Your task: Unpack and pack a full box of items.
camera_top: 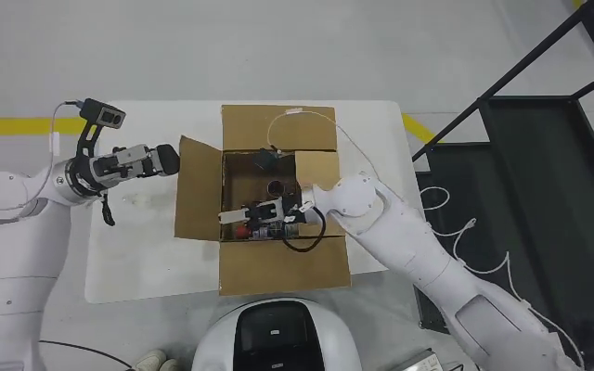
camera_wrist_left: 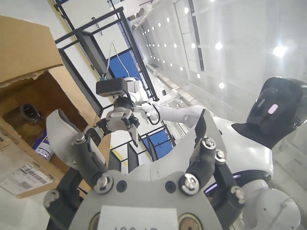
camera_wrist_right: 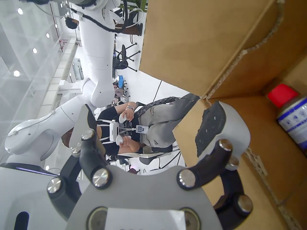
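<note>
Cardboard box (camera_top: 278,269) open on white table (camera_top: 130,250), flaps spread. Right gripper (camera_top: 229,219) above box opening, over the packed items, fingers apart, gripping nothing; red-capped spray can (camera_wrist_right: 292,118) inside box, near it. Left gripper (camera_top: 173,158) just beside box's left flap, fingers apart, empty.

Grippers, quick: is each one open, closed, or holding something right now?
Left gripper: open, empty, beside the box.
Right gripper: open, empty, over the open box.
</note>
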Robot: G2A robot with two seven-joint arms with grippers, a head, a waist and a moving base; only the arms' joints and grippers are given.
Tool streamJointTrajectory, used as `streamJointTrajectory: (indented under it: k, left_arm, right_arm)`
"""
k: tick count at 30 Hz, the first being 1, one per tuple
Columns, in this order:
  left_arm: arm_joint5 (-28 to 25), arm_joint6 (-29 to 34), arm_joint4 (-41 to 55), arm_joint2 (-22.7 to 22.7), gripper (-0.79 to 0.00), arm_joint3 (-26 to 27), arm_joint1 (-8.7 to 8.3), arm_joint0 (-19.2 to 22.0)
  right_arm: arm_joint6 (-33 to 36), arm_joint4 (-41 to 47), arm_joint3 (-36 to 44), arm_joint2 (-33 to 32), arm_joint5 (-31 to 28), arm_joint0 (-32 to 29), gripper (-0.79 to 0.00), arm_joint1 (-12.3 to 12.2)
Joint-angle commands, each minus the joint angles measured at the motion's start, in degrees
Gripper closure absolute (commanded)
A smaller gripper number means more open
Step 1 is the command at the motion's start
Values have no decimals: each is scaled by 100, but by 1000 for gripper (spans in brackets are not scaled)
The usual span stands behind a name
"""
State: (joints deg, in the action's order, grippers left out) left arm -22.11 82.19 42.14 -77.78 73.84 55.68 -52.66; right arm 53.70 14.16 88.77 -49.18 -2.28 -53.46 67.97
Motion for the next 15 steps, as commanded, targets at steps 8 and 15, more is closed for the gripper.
streamJointTrajectory:
  k: [8, 15]
  left_arm:
    - [-284, -310, -1048, 721, -785, -531, 116, 334]
    - [-503, -707, -1811, 771, -785, -1134, 94, 348]
  right_arm:
    - [344, 392, 477, -2004, -134, -1432, -785, -492]
    - [453, 592, 813, -3067, -163, -2192, -785, -689]
